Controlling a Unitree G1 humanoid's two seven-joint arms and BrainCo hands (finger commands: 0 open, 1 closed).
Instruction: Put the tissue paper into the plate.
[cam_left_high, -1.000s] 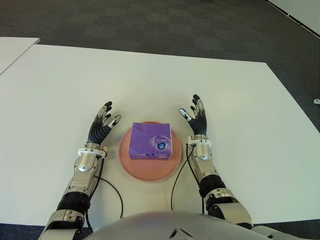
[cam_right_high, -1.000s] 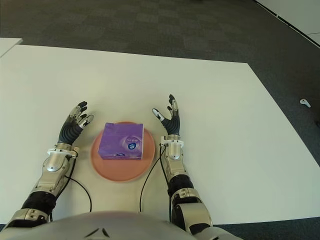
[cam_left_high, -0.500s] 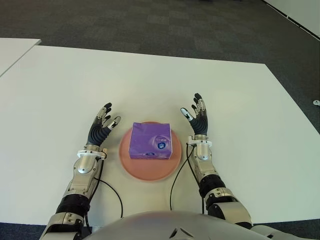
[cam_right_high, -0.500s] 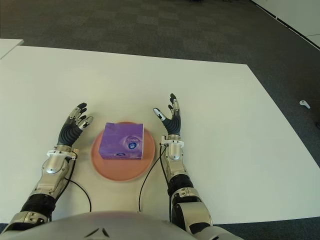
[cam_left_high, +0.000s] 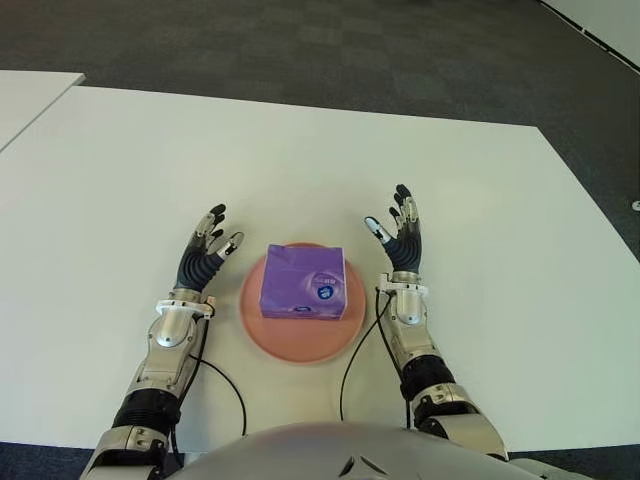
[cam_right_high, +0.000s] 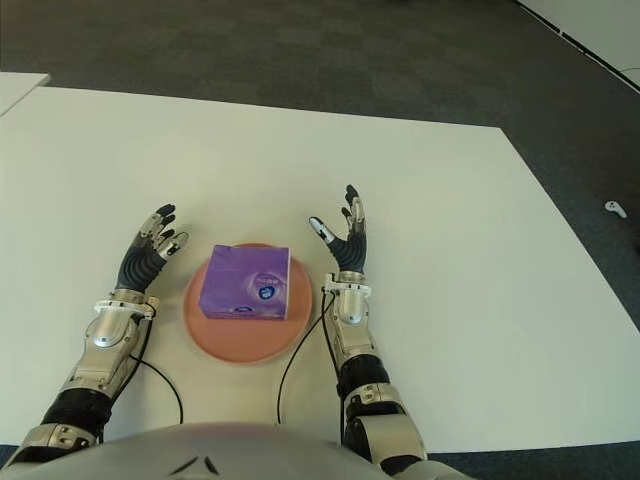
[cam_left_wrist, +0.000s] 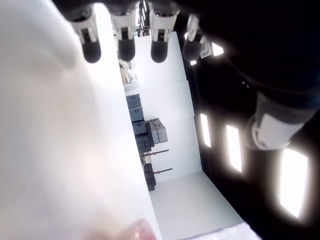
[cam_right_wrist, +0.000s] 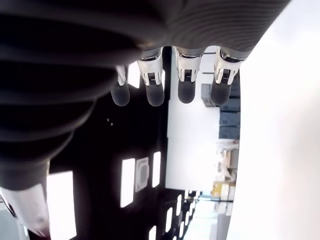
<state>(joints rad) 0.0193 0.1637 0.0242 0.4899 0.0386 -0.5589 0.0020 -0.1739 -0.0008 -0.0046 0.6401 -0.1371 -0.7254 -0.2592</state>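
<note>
the tissue paper (cam_left_high: 303, 282) pack beside the right hand (cam_left_high: 402, 238) looks glossy purple plastic; the plate (cam_left_high: 262, 330) matt salmon, the table (cam_left_high: 300, 160) smooth white.

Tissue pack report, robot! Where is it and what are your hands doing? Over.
Left hand open, left of the plate. Right hand open, right of it. Tissue pack sits in the plate, neither hand touching it. Nothing in the way.

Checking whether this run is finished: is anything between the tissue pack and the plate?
Nothing visible. The purple tissue pack already lies on the pink plate. The left hand and right hand show open on either side, holding nothing.
</note>
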